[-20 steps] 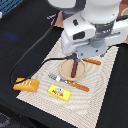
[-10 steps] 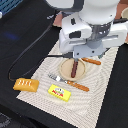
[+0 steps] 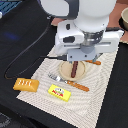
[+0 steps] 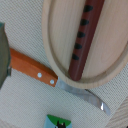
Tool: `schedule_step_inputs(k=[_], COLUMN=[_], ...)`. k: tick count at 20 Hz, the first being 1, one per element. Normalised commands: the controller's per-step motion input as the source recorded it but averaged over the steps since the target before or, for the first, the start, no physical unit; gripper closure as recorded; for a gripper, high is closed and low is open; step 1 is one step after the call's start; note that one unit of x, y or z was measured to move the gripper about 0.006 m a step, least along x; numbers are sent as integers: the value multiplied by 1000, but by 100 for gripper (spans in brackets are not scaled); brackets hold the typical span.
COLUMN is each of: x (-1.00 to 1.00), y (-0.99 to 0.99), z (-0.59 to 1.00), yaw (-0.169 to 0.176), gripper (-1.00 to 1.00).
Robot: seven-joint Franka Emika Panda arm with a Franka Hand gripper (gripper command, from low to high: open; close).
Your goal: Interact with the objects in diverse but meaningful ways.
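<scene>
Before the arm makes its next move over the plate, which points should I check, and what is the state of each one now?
1. Sausage lies on the round tan plate: ok; the wrist view shows it inside the rim.
2. Gripper open or shut: cannot tell; the fingers are not visible in either view.
3. Gripper holds nothing: cannot tell.
4. Knife lies clear of the sausage: ok, though its blade runs close beside the plate's edge.
5. Orange bread block and yellow box lie apart from the plate: ok.
6. Fork lies flat on the placemat: ok.
</scene>
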Motion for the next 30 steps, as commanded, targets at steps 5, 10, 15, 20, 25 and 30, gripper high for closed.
schedule_step_inputs(k=[5,10,15,20,25,30], x=[-381,-367,-382,-359,-333,-311], y=[219,211,178,186,198,183], z=[-466,-434,-389,-338,-271,-223], yaw=[-4,0,0,0,0,0], gripper=[-100,-100,100,100,100,100])
